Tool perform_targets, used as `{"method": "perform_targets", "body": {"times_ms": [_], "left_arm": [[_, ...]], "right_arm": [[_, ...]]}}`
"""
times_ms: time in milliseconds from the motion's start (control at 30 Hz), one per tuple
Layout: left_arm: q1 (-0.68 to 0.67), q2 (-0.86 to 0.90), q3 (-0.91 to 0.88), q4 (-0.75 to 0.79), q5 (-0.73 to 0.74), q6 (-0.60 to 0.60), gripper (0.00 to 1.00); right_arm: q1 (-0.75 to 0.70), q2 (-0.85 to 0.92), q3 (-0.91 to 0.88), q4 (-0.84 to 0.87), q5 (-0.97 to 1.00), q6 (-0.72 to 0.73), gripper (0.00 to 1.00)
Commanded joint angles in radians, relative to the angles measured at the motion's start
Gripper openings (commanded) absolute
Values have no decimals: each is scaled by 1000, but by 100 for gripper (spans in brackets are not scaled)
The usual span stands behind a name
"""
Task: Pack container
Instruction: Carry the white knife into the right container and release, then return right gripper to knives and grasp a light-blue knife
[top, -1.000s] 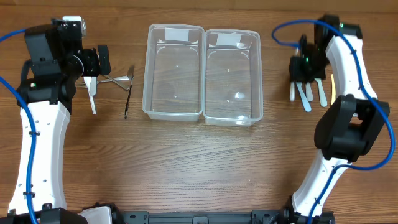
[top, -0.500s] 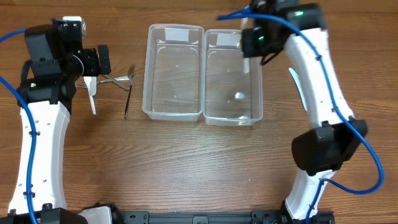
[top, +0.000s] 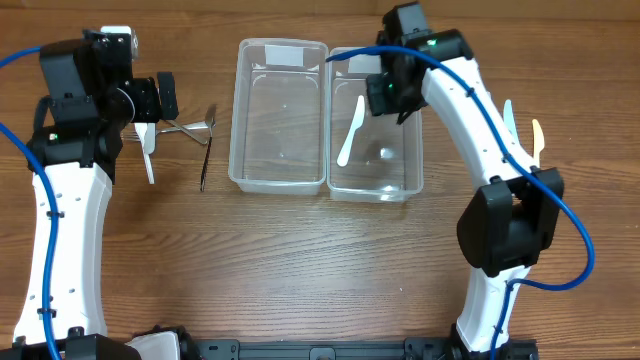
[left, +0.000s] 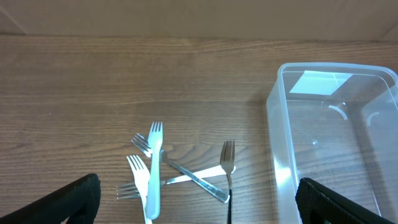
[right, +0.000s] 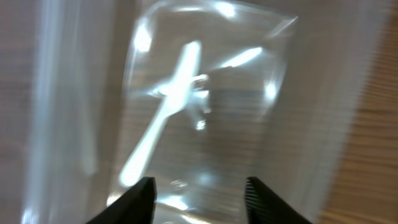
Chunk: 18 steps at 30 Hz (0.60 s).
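Right fingers (right: 140, 202) stand apart and empty above the right container (top: 395, 170), where a white utensil (top: 350, 130) now lies loose inside. A second ago they were at the utensil pile (top: 508, 115) right of that container, so one piece looks packed. Left fingers (left: 68, 202) gape idle over the forks (left: 155, 171), well left of it.

Clear left container (top: 280, 120) and right container (top: 385, 172) touching side by side, white utensil (top: 350, 130) lying slantwise inside the right one
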Motion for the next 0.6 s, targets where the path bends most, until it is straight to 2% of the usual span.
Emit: {"method": "perform_targets", "body": {"times_ms": [0, 100, 133, 267, 567], "left_arm": [[5, 4, 30, 1, -3, 23, 100], [5, 4, 30, 1, -3, 23, 100], [5, 4, 30, 1, -3, 23, 100], [5, 4, 30, 1, -3, 23, 100], [5, 4, 30, 1, -3, 23, 100]], "right_arm": [[-127, -60, 86, 14, 177, -66, 71], [-241, -59, 82, 34, 159, -157, 86], [-289, -50, 76, 36, 109, -192, 87], [-415, -5, 44, 37, -48, -258, 85], [-511, 71, -11, 34, -107, -283, 76]]}}
